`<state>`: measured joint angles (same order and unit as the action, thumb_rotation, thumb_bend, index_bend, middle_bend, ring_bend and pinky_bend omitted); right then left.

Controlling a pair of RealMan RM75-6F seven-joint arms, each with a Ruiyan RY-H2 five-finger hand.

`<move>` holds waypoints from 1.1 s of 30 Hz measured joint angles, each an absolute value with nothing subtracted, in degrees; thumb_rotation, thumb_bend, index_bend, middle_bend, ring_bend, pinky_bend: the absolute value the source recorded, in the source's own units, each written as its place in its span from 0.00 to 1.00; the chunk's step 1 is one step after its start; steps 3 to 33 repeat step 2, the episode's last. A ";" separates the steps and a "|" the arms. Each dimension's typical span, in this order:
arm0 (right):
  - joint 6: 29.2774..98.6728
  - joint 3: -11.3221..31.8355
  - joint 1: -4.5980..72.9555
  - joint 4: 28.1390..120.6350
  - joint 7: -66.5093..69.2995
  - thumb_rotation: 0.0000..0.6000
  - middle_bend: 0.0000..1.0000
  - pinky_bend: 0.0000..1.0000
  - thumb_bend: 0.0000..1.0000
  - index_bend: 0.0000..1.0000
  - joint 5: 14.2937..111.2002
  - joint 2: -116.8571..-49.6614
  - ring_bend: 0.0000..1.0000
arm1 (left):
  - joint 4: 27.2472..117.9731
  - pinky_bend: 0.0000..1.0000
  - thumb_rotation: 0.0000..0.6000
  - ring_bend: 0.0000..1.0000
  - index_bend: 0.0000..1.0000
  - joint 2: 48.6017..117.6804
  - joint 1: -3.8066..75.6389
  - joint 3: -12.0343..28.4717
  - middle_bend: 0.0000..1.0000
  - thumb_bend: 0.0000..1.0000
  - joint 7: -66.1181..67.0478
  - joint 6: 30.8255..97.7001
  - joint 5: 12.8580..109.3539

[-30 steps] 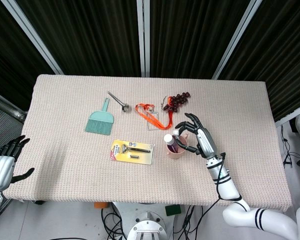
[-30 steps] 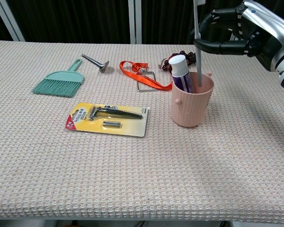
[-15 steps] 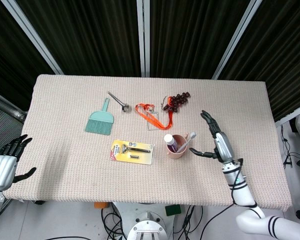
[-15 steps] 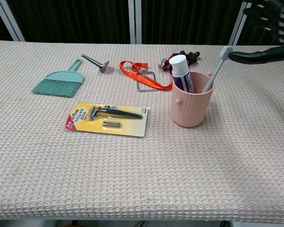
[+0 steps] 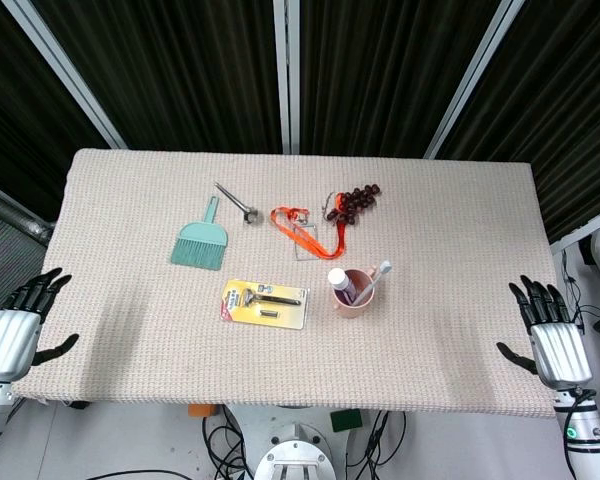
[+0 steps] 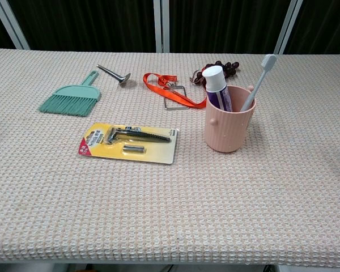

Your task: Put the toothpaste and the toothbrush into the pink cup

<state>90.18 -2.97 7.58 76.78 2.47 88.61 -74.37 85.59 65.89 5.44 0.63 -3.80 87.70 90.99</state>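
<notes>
Head view. Pink cup [image 5: 354, 296] upright near the middle of the table [image 5: 460, 230], just right of the yellow razor pack [image 5: 265, 303]. Inside it, toothpaste [image 5: 340, 282] cap up on the left, toothbrush [image 5: 377, 276] leaning out over the right rim. Both task things in, so nothing left to place, by the look of it. Left hand [image 5: 12, 335] off the table's near left corner, fingers spread, holding nothing. Right hand [image 5: 548, 338] off the near right corner, likewise released and bare. Both well apart from the cup. Main risk from here: a careless sweep of either arm back over the table, enough to tip a light cup made top-heavy by tall contents. Less likely with the hands parked this far out.

Chest view. No hand visible. Cup [image 6: 229, 127] standing flat on the woven cloth, toothpaste [image 6: 216, 86] upright against the back left wall, toothbrush [image 6: 257, 81] slanted, bristle head well above and beyond the right rim. Possible trouble: the brush resting only on the rim and the cup's bottom, so a knock to the table could shift it or roll it round the rim. Orange lanyard [image 6: 171, 89] and dark beads [image 6: 215, 69] lying just behind the cup, green brush [image 6: 71, 97] and metal tool [image 6: 114, 73] further left, none touching it.
</notes>
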 measured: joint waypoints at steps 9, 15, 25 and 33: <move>89.99 -2.94 7.62 77.46 2.62 1.00 0.00 0.00 0.31 0.00 89.05 -74.03 0.00 | 85.78 0.22 0.98 0.11 0.13 65.74 5.38 0.56 0.08 0.14 -3.62 87.54 90.82; 89.99 -2.94 7.62 77.46 2.62 1.00 0.00 0.00 0.31 0.00 89.05 -74.03 0.00 | 85.78 0.22 0.98 0.11 0.13 65.74 5.38 0.56 0.08 0.14 -3.62 87.54 90.82; 89.99 -2.94 7.62 77.46 2.62 1.00 0.00 0.00 0.31 0.00 89.05 -74.03 0.00 | 85.78 0.22 0.98 0.11 0.13 65.74 5.38 0.56 0.08 0.14 -3.62 87.54 90.82; 89.99 -2.94 7.62 77.46 2.62 1.00 0.00 0.00 0.31 0.00 89.05 -74.03 0.00 | 85.78 0.22 0.98 0.11 0.13 65.74 5.38 0.56 0.08 0.14 -3.62 87.54 90.82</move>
